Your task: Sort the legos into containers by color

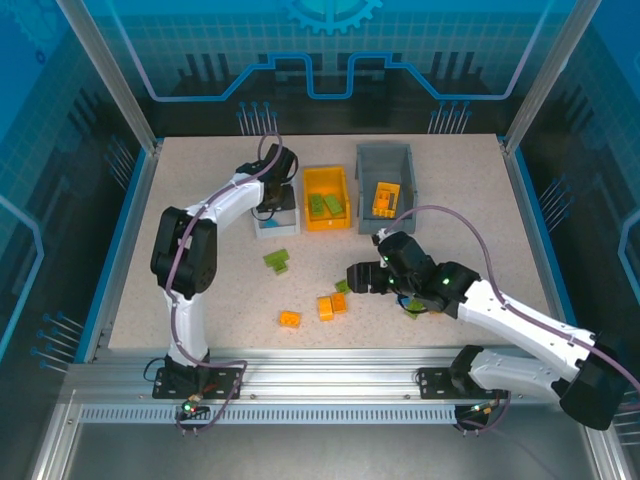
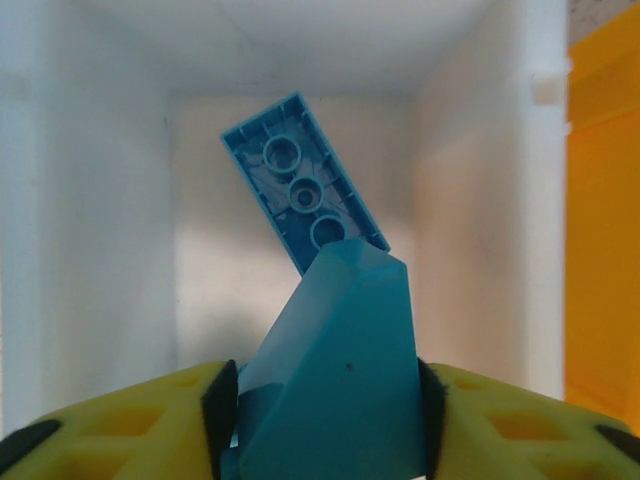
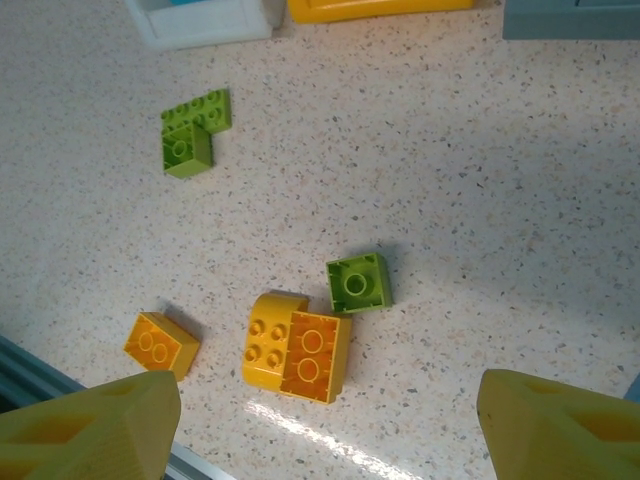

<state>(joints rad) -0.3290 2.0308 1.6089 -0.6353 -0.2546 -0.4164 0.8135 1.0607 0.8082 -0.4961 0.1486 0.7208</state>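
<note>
Left wrist: left tool (image 2: 320, 432) clamps sloped blue lego (image 2: 335, 345) near upturned blue brick (image 2: 300, 185); right tool (image 3: 325, 425) released.

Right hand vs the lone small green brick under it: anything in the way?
Nothing visible. The right hand hangs open over it, and the green brick lies uncovered, with nothing on top. The yellow and orange bricks sit close at its corner, so a finger might nudge them.
</note>
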